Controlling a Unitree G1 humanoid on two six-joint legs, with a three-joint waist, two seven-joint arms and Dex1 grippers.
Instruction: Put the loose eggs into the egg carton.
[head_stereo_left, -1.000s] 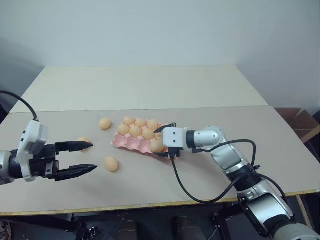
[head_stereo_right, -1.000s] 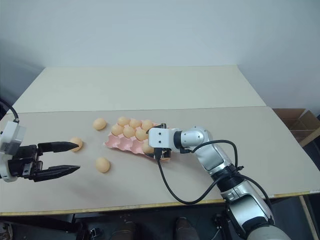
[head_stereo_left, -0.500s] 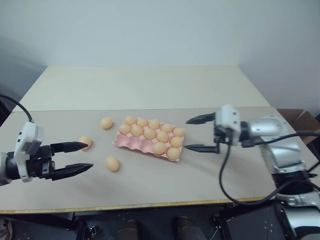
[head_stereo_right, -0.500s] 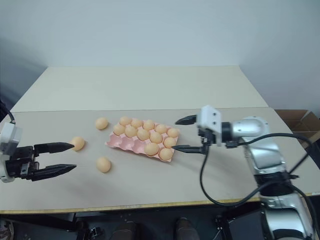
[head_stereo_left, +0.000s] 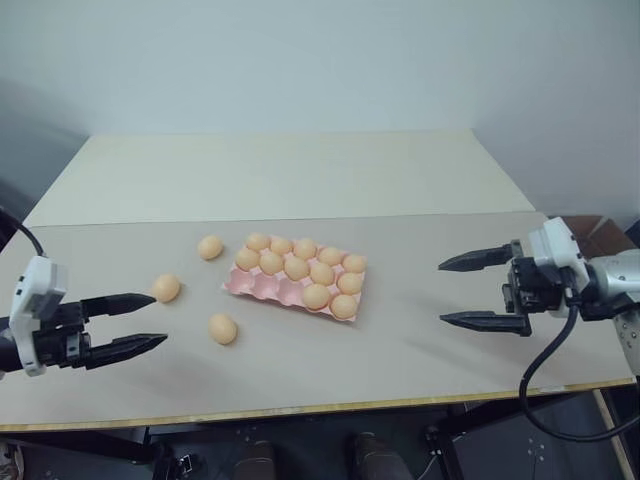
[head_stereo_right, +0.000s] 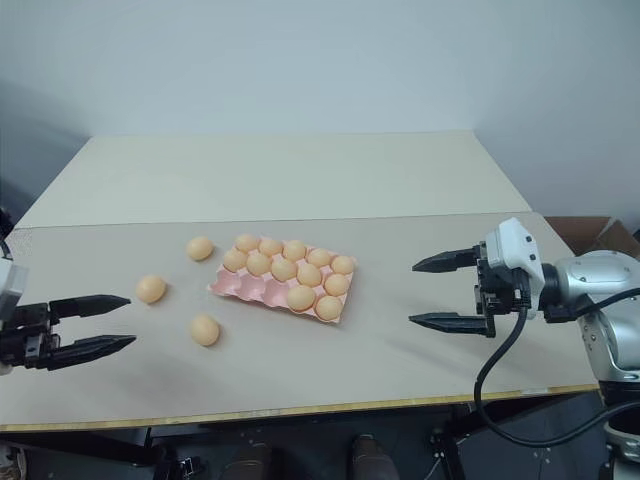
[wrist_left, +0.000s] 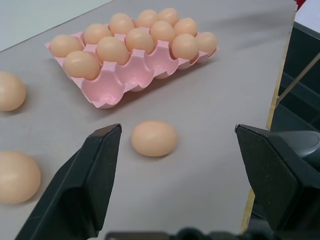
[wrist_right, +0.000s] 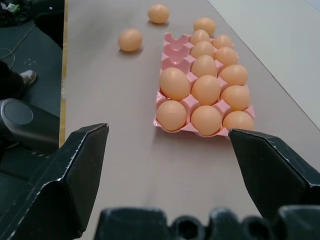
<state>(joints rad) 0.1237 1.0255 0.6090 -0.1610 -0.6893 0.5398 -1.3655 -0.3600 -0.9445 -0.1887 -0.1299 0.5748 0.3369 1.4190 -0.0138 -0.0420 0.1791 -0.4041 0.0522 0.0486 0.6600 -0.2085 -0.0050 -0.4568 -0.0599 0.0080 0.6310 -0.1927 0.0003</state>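
The pink egg carton (head_stereo_left: 262, 288) lies mid-table with several eggs in its cups; the cups at its front left are bare. Three loose eggs rest on the table to its left: one by the carton's back corner (head_stereo_left: 210, 247), one further left (head_stereo_left: 166, 288), one in front (head_stereo_left: 223, 328). My left gripper (head_stereo_left: 158, 318) hovers open and empty at the table's left, level with the two nearer eggs; its wrist view has the front egg (wrist_left: 154, 138) just ahead. My right gripper (head_stereo_left: 442, 293) is open and empty, well to the right of the carton (wrist_right: 172, 50).
The beige table (head_stereo_left: 400, 360) has bare room between the carton and my right gripper and along its front edge. A second, paler table (head_stereo_left: 280, 170) adjoins at the back. A cardboard box (head_stereo_left: 600, 235) sits on the floor at the right.
My right gripper has pulled away from the carton far to the right and rolled, fingers open. My left gripper has drifted a little to the left. Eggs and carton stay put.
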